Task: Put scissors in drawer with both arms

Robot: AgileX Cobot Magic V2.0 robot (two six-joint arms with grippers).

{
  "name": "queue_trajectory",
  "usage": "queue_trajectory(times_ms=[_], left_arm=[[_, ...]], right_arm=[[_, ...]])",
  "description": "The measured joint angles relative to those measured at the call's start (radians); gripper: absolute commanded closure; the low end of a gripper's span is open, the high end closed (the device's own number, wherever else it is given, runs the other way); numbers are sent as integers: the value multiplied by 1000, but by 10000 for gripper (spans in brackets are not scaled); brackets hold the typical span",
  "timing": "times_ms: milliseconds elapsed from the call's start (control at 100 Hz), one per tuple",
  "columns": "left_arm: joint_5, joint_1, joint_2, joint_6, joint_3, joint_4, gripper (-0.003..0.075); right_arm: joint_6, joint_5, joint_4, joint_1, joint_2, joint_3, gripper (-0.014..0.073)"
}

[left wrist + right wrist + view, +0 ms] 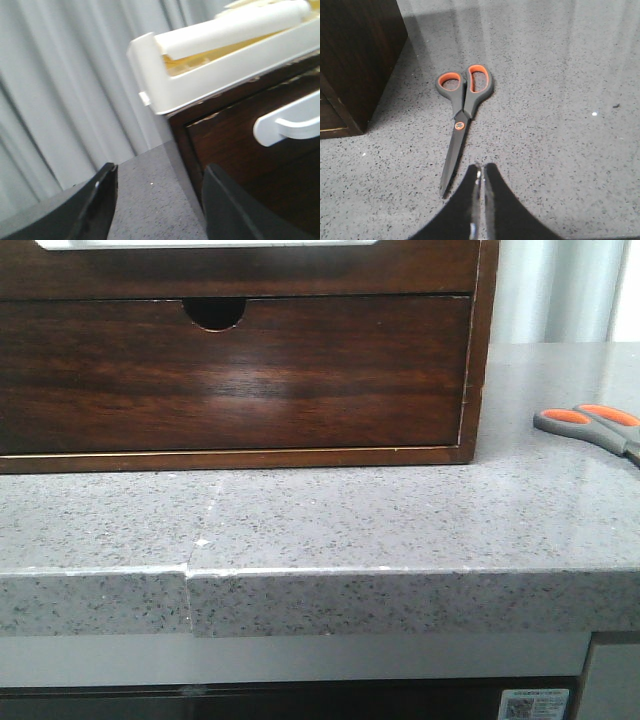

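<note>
The scissors [590, 425] lie flat on the grey counter at the far right, beside the cabinet. In the right wrist view the scissors [462, 107] are closed, with the orange-lined loops pointing away from me. My right gripper [482, 169] is shut and empty, just beside the blade tip. The drawer [240, 270] is the upper dark-brown front with a pale gap along its top, and it looks closed. It also shows in the left wrist view [235, 140]. My left gripper [161, 172] is open and empty, by the cabinet's left corner. Neither gripper shows in the front view.
A lower drawer front [230, 380] has a half-round finger notch. A white tray [200, 85] sits on top of the cabinet. The counter's front edge [320, 575] is close to the cabinet. Pale curtains [65, 90] hang behind.
</note>
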Motion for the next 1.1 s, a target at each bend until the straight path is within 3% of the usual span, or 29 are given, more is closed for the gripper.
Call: queue_trajectory(times_ms=[260, 500, 1100], left_arm=[[-23, -175, 191, 0, -91, 343, 355], [-47, -277, 360, 2, -174, 607, 354], [-56, -307, 616, 3, -339, 811, 355]], right_arm=[[0, 1, 1, 0, 0, 0, 635], [0, 1, 1, 0, 0, 0, 635], [0, 1, 1, 0, 0, 0, 635]])
